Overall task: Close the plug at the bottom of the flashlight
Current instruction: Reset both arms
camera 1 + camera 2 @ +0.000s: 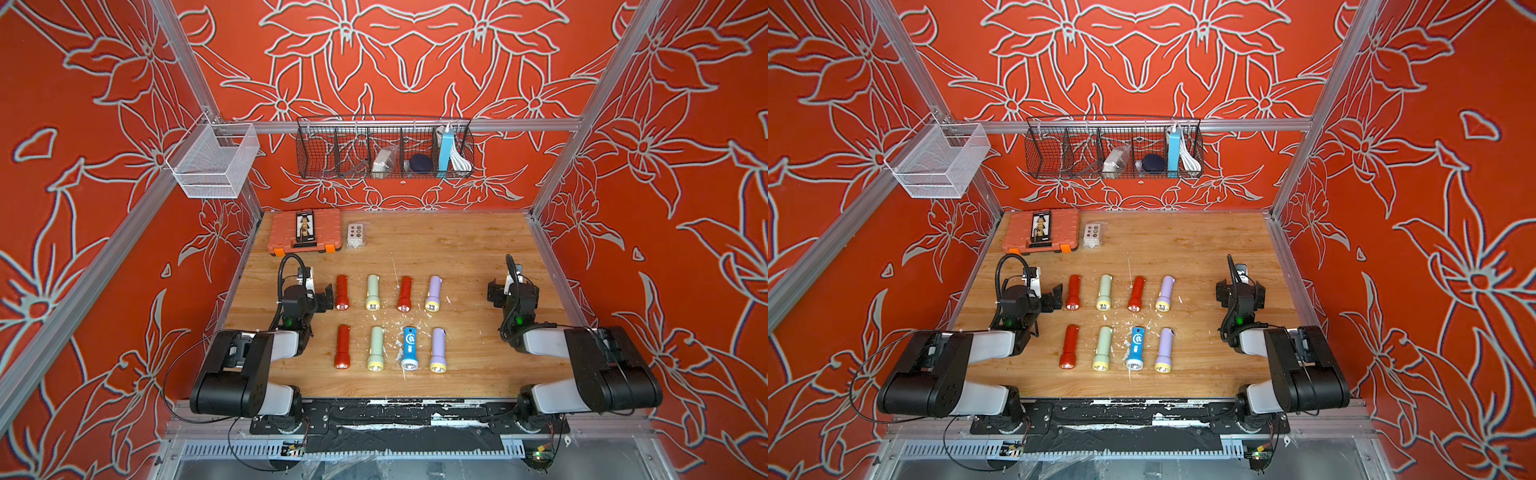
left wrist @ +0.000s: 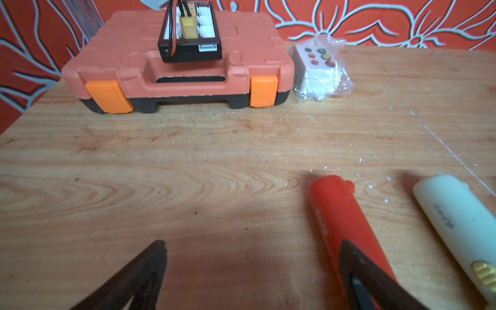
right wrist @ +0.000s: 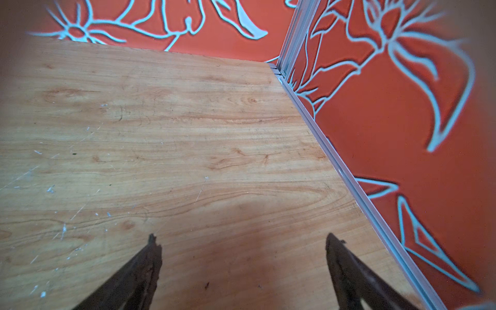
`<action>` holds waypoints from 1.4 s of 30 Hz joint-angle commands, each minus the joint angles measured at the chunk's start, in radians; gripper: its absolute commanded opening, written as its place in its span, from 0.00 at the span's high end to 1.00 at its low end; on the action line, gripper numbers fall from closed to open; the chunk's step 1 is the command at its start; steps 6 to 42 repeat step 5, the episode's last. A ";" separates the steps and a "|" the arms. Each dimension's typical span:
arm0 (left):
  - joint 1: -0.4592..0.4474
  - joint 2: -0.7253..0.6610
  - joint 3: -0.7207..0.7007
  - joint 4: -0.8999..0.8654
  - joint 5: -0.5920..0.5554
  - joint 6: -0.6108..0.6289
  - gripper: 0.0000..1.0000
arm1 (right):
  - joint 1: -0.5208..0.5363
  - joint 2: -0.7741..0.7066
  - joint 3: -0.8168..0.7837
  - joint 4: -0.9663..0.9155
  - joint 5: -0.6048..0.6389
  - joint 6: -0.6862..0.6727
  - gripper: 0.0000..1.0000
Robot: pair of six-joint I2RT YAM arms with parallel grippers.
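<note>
1. Both top views look steeply down from high above the near edge of the table [image 1: 457, 249], far off, sharing almost the whole scene.
2. The left wrist view sits low, close behind its fingers [image 2: 145, 268], facing past their tips to the orange case [image 2: 177, 80], also seen from above.
3. The right wrist view sits likewise behind its fingers [image 3: 139, 276], facing bare table and a corner post [image 3: 294, 35] beyond their tips.

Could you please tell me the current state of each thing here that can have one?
left gripper: open, holding nothing.
right gripper: open, holding nothing.
orange tool case: shut, both latches down.
blue flashlight: lying flat, lens toward the robot.
red flashlight beside the left gripper: lying flat, not gripped, plug unclear.
</note>
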 commanded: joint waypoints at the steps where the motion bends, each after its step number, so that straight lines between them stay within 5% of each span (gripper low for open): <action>1: 0.004 0.001 0.016 -0.007 0.014 0.013 0.01 | -0.002 -0.004 0.014 0.012 0.009 -0.007 0.02; 42: 0.004 -0.003 0.022 -0.018 -0.002 0.005 0.01 | -0.002 -0.006 0.012 0.012 0.009 -0.007 0.02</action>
